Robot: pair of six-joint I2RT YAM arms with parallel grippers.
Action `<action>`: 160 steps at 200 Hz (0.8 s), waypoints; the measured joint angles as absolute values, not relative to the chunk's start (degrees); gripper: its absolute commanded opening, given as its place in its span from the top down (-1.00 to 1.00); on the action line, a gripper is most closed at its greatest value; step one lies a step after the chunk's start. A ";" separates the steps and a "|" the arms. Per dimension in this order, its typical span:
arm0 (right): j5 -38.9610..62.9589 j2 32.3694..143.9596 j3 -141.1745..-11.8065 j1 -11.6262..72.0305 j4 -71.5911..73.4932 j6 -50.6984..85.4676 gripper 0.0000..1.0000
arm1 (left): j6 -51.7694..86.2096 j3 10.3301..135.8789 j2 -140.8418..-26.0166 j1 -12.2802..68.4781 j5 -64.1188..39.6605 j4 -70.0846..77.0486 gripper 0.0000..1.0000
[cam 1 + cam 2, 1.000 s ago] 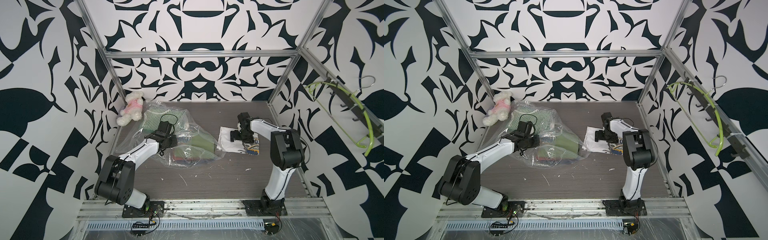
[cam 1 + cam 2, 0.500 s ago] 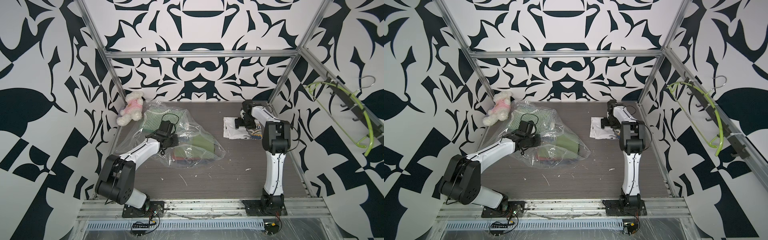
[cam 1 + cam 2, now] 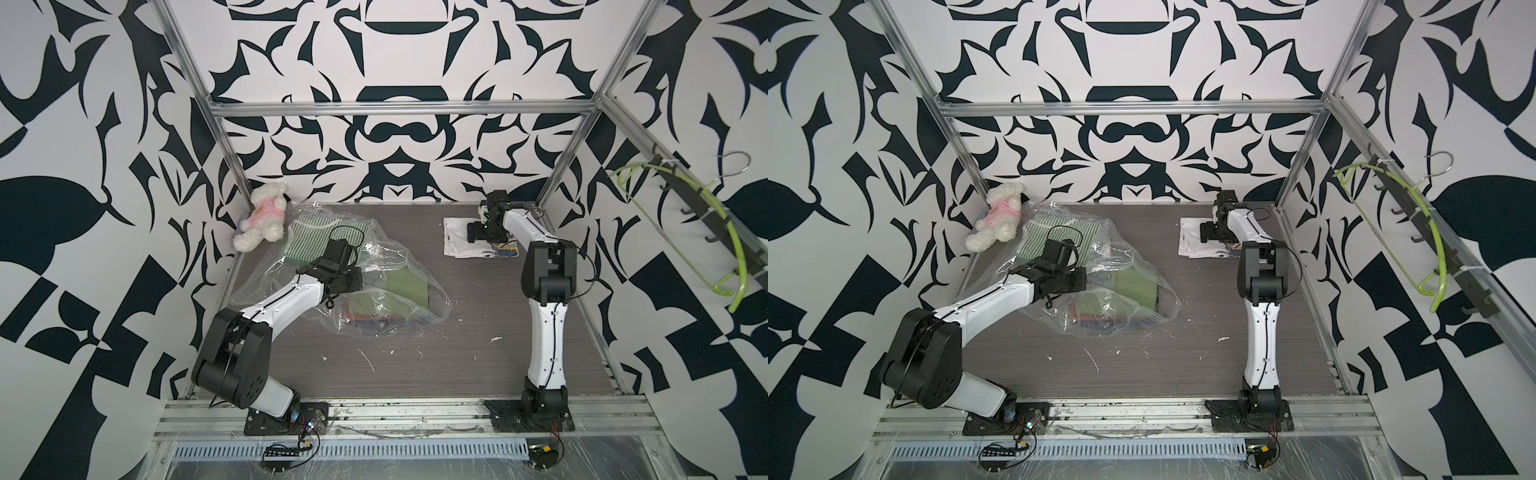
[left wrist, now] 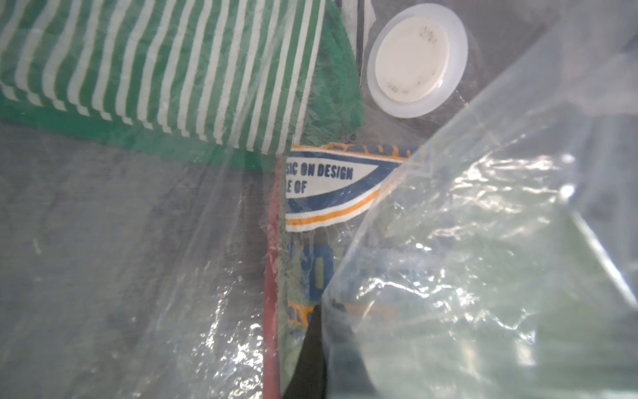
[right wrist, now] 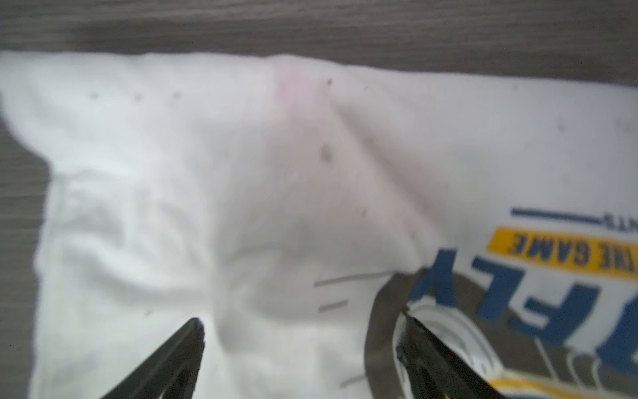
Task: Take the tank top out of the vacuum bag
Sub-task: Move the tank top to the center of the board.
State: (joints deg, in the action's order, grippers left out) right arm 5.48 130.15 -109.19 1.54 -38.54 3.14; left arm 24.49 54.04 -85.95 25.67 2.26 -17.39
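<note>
Vacuum bag (image 3: 390, 266), crinkly clear film, lies puffed on left half of grey woodgrain surface (image 3: 436, 365), folded cloths (image 3: 409, 286) inside. Left fingers (image 4: 312, 349) closed, pinching film. Right fingers (image 5: 172, 359) spread wide, empty, above soft white printed tank top (image 3: 459, 241), well apart from bag.

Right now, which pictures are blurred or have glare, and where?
Right wrist view: the white garment is soft throughout, its print only partly readable. Left wrist view: glare on the near fold of the vacuum bag, which is out of focus; the valve and striped cloth are sharper. Both top views: sharp, small glints on the bag.
</note>
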 measured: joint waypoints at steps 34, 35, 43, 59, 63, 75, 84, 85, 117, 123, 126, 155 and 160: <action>12.36 111.68 -93.58 2.28 -29.82 7.68 -0.83 | 24.60 54.04 -85.89 27.68 2.74 -17.37 1.00; 12.45 111.22 -93.21 2.31 -29.67 7.84 -0.83 | 24.62 54.04 -85.89 27.77 2.74 -17.37 1.00; 13.76 106.63 -89.23 2.68 -27.57 9.26 -0.83 | 24.67 54.04 -85.89 28.47 2.98 -17.37 1.00; 16.27 98.72 -80.97 3.66 -24.25 12.12 -0.84 | 24.86 54.02 -85.89 29.85 3.40 -17.34 1.00; 16.93 97.10 -79.11 3.97 -23.90 12.80 -0.83 | 24.99 54.02 -85.86 30.13 3.38 -17.34 1.00; 19.46 92.38 -72.55 5.19 -22.48 15.53 -0.82 | 25.39 53.98 -85.86 30.89 3.36 -17.32 1.00; 21.26 89.54 -67.83 6.22 -21.65 17.82 -0.81 | 25.74 53.93 -85.86 31.35 3.22 -17.26 1.00; 21.52 89.19 -67.11 6.37 -21.54 18.15 -0.81 | 25.76 53.91 -85.86 31.42 3.25 -17.21 1.00; 24.73 82.39 -55.16 12.80 -21.67 26.68 -0.72 | 26.98 53.76 -86.94 32.05 3.11 -16.58 1.00; 25.06 81.60 -54.02 14.55 -21.69 28.38 -0.69 | 27.09 53.76 -87.53 32.05 3.01 -16.49 1.00; 25.19 81.19 -53.49 15.53 -21.54 29.30 -0.67 | 27.20 53.76 -87.81 32.05 2.92 -16.45 1.00; 26.46 79.83 -50.57 23.11 -18.52 38.22 -0.52 | 27.05 53.71 -89.69 32.18 0.97 -16.40 1.00; 26.50 80.01 -50.39 24.21 -18.02 39.79 -0.51 | 27.00 53.63 -89.69 32.25 0.60 -16.32 1.00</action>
State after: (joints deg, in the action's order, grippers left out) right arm 26.50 80.01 -50.39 24.21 -18.02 39.79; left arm 27.00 53.63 -89.69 32.25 0.60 -16.32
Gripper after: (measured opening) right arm 0.771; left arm 0.065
